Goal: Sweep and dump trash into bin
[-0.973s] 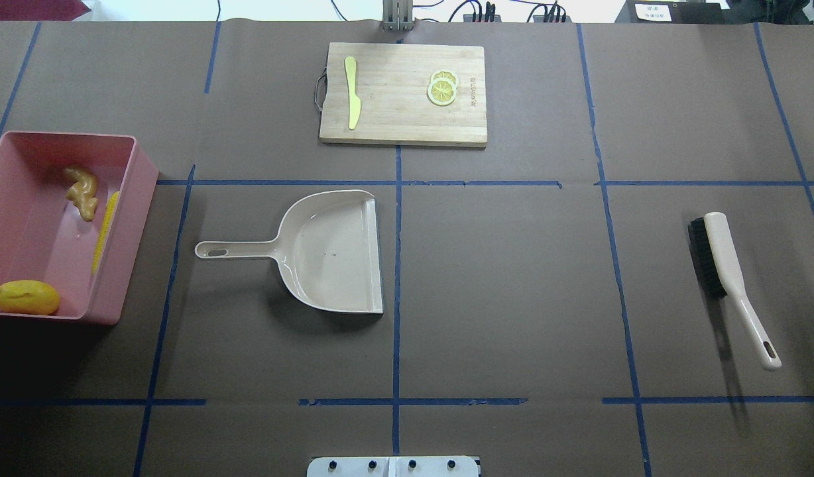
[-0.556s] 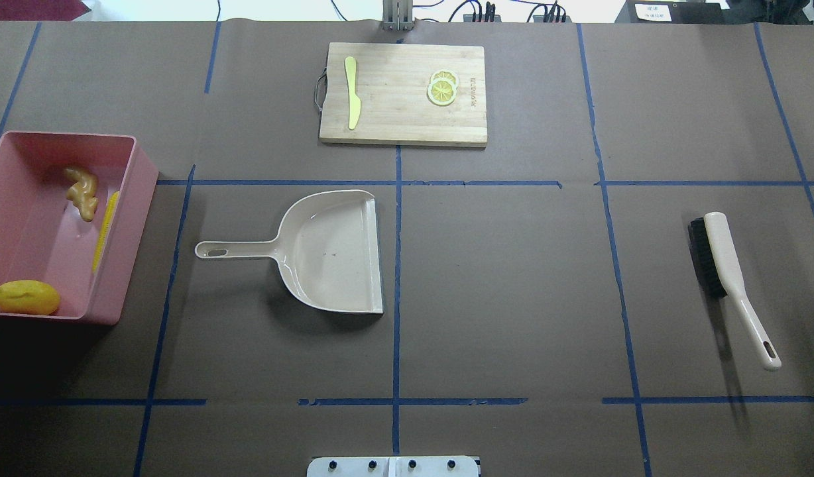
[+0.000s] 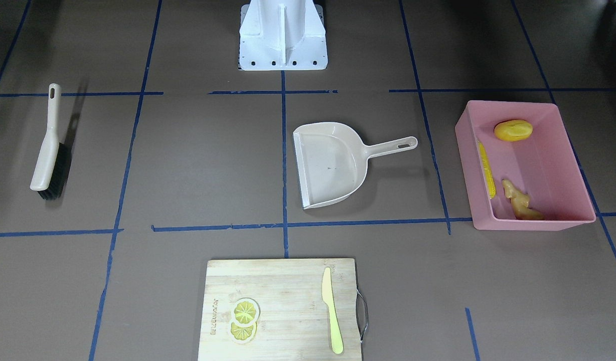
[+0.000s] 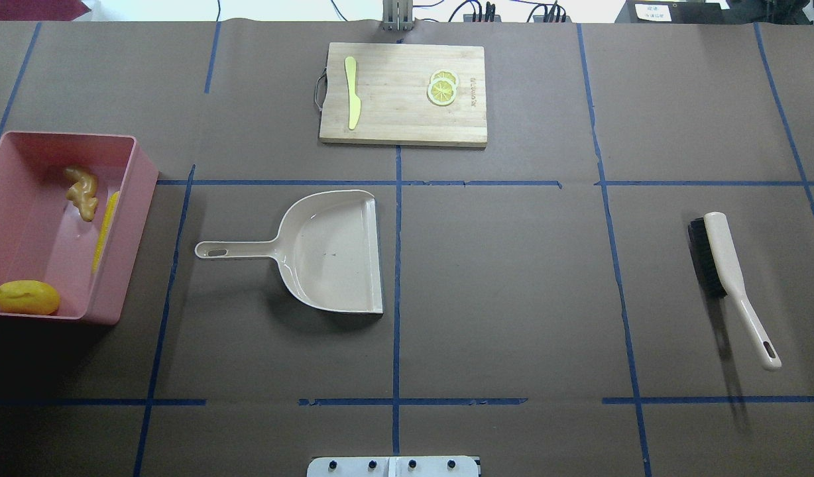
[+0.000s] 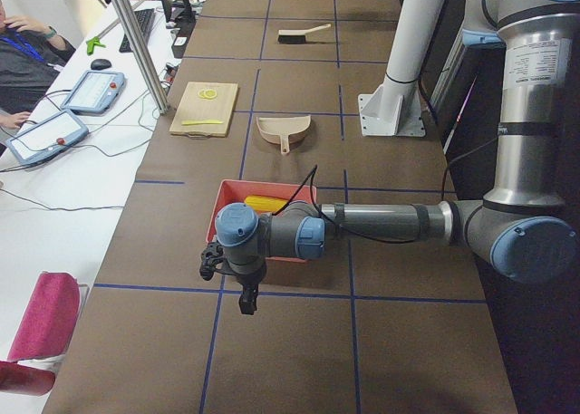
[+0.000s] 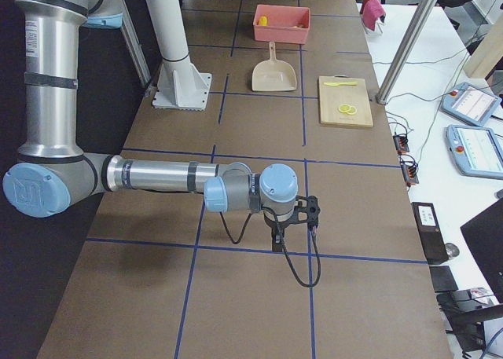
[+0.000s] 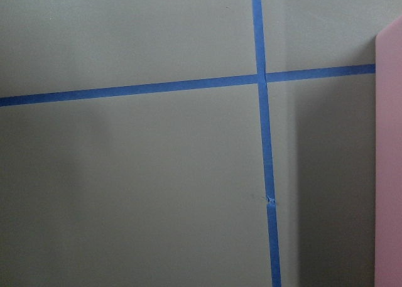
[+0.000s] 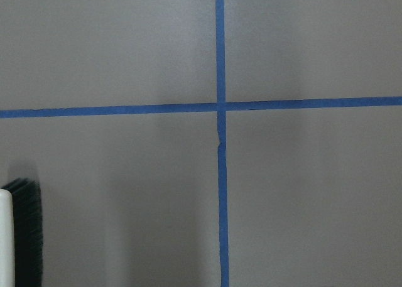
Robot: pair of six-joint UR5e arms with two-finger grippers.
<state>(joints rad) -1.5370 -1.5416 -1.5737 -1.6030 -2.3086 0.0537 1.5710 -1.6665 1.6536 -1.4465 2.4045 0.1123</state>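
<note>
The pink bin [image 4: 132, 225] stands at the table's left end and holds the trash: a yellow corn cob [image 4: 106, 228], a yellow potato-like lump [image 4: 26, 297] and a tan ginger root [image 4: 82, 192]. The front-facing view shows the same bin [image 3: 533, 224] with the corn [image 3: 486, 168], lump [image 3: 512, 130] and ginger [image 3: 521, 200] inside. My left gripper [image 5: 245, 298] hangs just beyond the bin's outer end, seen only in the left side view. My right gripper [image 6: 278, 238] shows only in the right side view, past the brush. I cannot tell whether either is open or shut.
A beige dustpan [image 4: 327, 250] lies empty near the table's middle. The brush [image 4: 725, 265] lies flat at the right. At the far edge a wooden cutting board [image 4: 400, 93] carries a yellow-green knife [image 4: 352, 93] and lemon slices [image 4: 442, 87].
</note>
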